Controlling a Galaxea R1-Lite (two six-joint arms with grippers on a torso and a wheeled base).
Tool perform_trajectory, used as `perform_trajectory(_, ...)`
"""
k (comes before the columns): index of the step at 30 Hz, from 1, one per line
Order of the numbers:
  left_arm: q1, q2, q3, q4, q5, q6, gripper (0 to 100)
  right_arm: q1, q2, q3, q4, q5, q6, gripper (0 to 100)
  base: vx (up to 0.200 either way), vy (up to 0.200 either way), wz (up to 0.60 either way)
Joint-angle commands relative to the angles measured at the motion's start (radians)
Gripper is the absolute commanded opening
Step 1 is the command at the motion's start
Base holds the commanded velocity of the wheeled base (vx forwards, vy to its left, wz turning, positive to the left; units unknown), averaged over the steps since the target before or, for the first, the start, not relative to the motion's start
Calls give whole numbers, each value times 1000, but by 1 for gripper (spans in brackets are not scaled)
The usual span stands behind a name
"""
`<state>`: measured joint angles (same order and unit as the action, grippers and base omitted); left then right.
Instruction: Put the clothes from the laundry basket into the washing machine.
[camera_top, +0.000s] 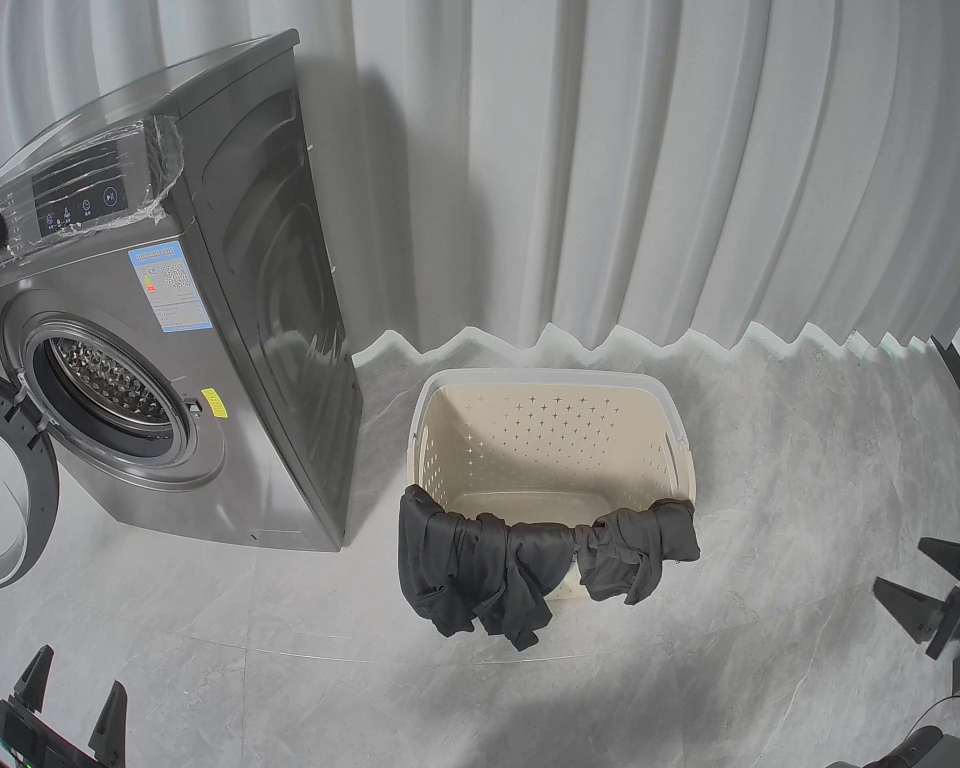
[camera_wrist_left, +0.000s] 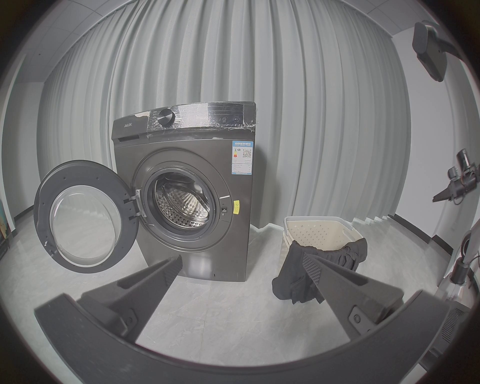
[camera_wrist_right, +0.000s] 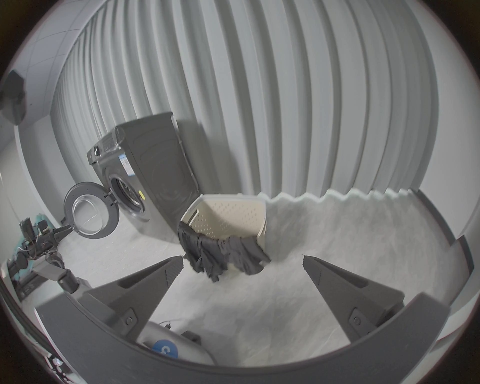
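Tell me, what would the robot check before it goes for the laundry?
1. Washer door swung open: ok.
2. Drum looks empty: ok.
3. Clothes draped over the basket near rim, likely graspable: ok.
4. Left tool open and empty: ok.
5. Right tool open and empty: ok.
6. More clothes hidden under the draped ones: cannot tell.

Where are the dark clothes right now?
In the head view, the dark clothes hang over the near rim of the laundry basket, right of the washing machine.
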<state>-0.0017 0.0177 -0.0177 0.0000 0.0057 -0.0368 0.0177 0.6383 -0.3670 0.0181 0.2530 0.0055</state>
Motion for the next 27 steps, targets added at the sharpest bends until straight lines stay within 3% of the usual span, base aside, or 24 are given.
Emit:
perform_trajectory(1, 0, -18, 16, 0, 0, -2, 100, 119, 386, 43, -145, 51, 13, 100, 0, 0, 0)
perform_trajectory(6, 0, -18, 16, 0, 0, -2, 100, 200, 492, 42, -191, 45, 47, 100, 0, 0, 0)
perform_trajectory(13, 0, -18, 16, -2, 0, -2, 100, 200, 761, 45, -388, 32, 63, 100, 0, 0, 0)
perform_trajectory(20, 0, -18, 16, 0, 0, -2, 100, 232, 1044, 42, -652, -80, 83, 100, 0, 0, 0)
perform_trajectory(27, 0, -18, 16, 0, 0, -2, 100, 246, 1181, -32, -708, -87, 87, 100, 0, 0, 0)
